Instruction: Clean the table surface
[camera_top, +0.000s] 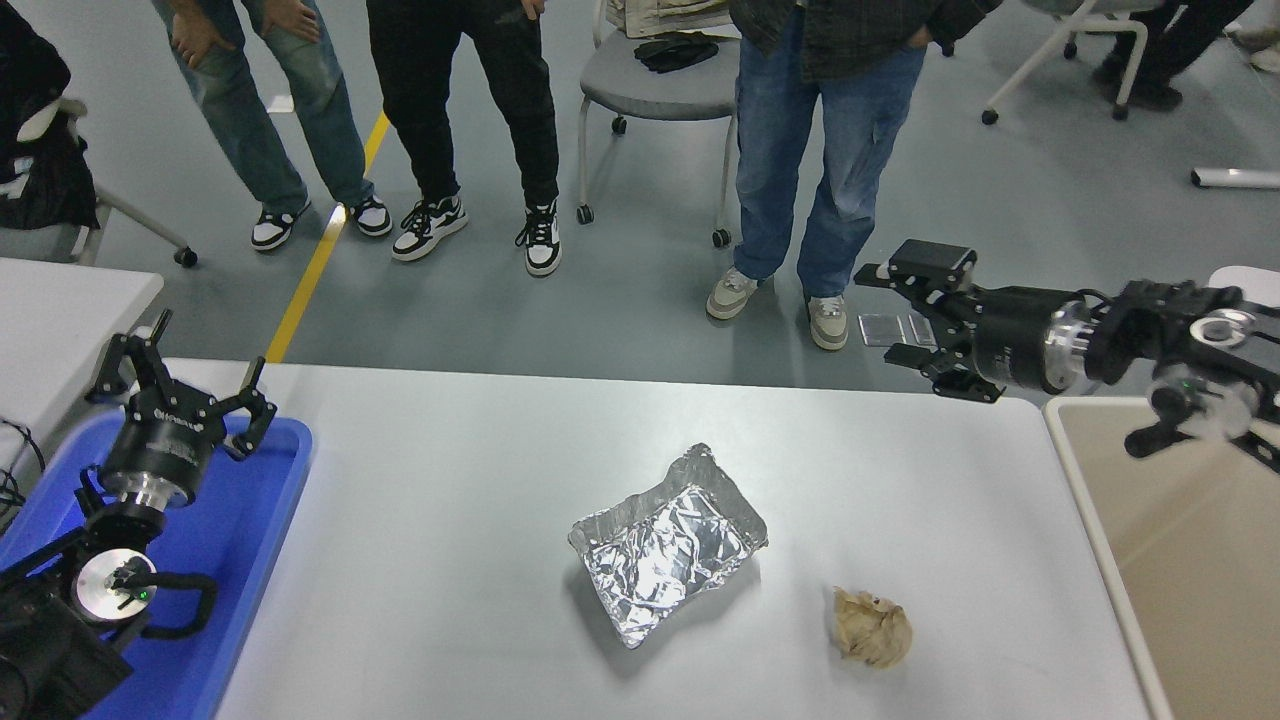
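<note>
Filling the lower middle of the view, the table surface (450, 560) carries a crumpled foil tray (665, 545) near its centre and a wadded brown paper ball (873, 627) just to its right. Both lie well apart from the right gripper (915, 320), fingers spread, hanging above the far right edge. The left gripper (180, 395), fingers released, hovers over the blue tray (250, 520). A beige bin (1170, 560) adjoins the right side.

Three people (830, 120) at top of frame cut off above the waist. Beige bin (1190, 560) and blue tray (250, 500) run past the frame's edges. Counter (450, 560) near edge cropped at bottom.
</note>
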